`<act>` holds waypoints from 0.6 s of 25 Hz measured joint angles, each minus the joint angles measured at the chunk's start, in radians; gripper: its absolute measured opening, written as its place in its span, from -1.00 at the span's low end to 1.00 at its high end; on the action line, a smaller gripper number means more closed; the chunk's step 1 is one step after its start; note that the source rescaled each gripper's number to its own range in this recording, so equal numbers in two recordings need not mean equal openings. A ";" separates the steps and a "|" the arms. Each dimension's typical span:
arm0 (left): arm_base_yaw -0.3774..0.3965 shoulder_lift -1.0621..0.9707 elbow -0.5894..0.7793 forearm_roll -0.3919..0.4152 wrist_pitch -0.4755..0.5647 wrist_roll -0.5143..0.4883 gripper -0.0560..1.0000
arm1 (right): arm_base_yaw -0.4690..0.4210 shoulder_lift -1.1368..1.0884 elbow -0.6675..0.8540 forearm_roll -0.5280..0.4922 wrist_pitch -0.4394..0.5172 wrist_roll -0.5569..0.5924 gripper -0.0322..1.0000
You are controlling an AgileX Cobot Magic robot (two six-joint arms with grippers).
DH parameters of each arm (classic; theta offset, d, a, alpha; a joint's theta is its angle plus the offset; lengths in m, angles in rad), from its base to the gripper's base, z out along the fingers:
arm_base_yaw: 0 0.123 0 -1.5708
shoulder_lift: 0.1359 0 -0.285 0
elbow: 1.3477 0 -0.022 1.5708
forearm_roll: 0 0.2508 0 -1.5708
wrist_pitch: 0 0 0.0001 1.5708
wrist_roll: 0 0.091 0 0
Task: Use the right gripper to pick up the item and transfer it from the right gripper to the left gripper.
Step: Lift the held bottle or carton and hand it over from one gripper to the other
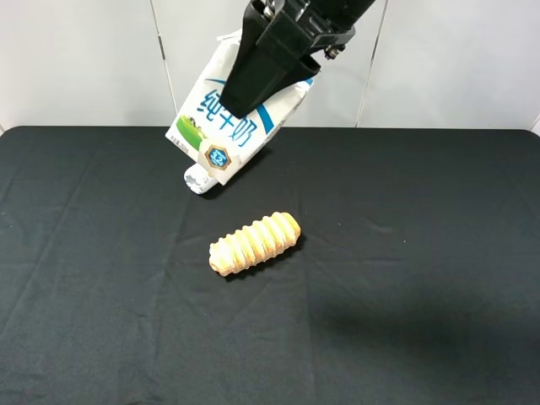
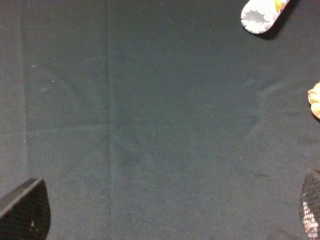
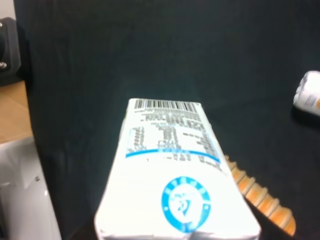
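Right, the right hand [image 1: 253, 89], black and blocky with broad wedge-shaped fingers, is pinching the small white gable-top milk carton [image 1: 221, 122] with blue lettering by its upper end. The carton hangs tilted above the far side of the black-clothed worktop [image 1: 422, 253], its green base corner pointing down and to the left in the high view. From the right wrist camera the carton's [image 3: 175, 175] barcode side fills the foreground. Just under that low corner lies a white bottle [image 1: 199, 179] on its side, half hidden. Nearer the middle rests the ridged orange-tan bread-like roll [image 1: 254, 243], apart from both. Over on the other side, the left hand [image 2: 167, 212] is spread wide over bare cloth, empty, its dark fingertips [image 2: 25, 210] at the frame's corners, with the bottle [image 2: 260, 15] and the roll [image 2: 315, 102] at the edge of its view.
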 joint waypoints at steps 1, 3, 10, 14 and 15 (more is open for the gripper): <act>0.000 0.000 0.000 0.000 0.000 0.000 1.00 | 0.000 0.000 0.000 -0.001 -0.006 -0.013 -0.87; 0.000 0.000 0.000 0.000 0.000 0.000 1.00 | 0.000 0.002 0.000 -0.001 -0.010 -0.027 -0.87; 0.000 0.000 0.000 -0.001 0.000 0.001 1.00 | 0.000 0.049 0.002 -0.006 0.009 -0.071 -0.87; 0.000 0.000 0.000 -0.042 0.000 0.077 1.00 | -0.002 0.059 0.004 -0.001 0.016 -0.094 -0.87; 0.000 0.000 -0.003 -0.057 0.000 0.100 1.00 | -0.007 0.059 0.004 0.005 0.021 -0.097 -0.87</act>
